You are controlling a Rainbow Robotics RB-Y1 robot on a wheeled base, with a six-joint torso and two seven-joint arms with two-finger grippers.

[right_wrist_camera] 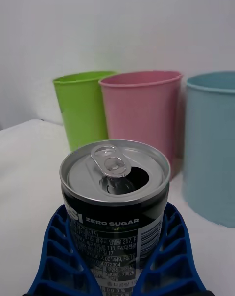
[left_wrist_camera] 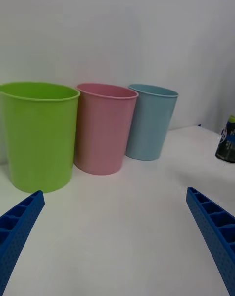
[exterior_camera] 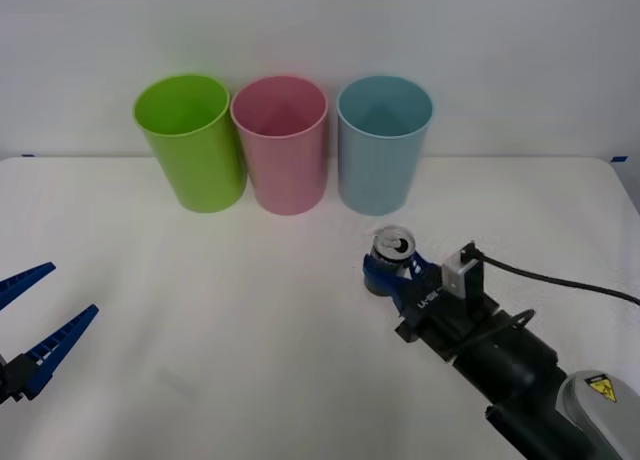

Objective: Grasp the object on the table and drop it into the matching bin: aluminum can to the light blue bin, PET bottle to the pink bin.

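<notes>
1. Closed around the aluminum can (exterior_camera: 392, 248) — right gripper (exterior_camera: 388, 273), both blue ribbed fingers (right_wrist_camera: 169, 247) hugging the dark printed sides low down, silver pull-tab top left free and facing up.
2. Gripped low on the body, probably so the open top stays level and the can rides upright on the way to a bin.
3. Located right of centre over the desk (exterior_camera: 200, 310), nearer than the row of bins; the base hangs clear of the desk.
4. Lined up along the far edge, left to right: lime green bin (exterior_camera: 190, 142), pink bin (exterior_camera: 280, 143), light blue bin (exterior_camera: 383, 143) — rims up, mouths open, set close side by side, so a drop from above should suffice.
5. Closest to the can: the light blue bin, just beyond it and a little left — the matching target for metal, so the carry looks short.
6. Parked at the near left corner: left gripper (exterior_camera: 35, 320), fingers spread wide with nothing between them, well apart from the can and bins, likely kept out of the working arm's way.
7. Count — one can, three bins (one green, one pink, one light blue), two grippers, one desk.
8. No PET bottle among the things on the desk.
</notes>
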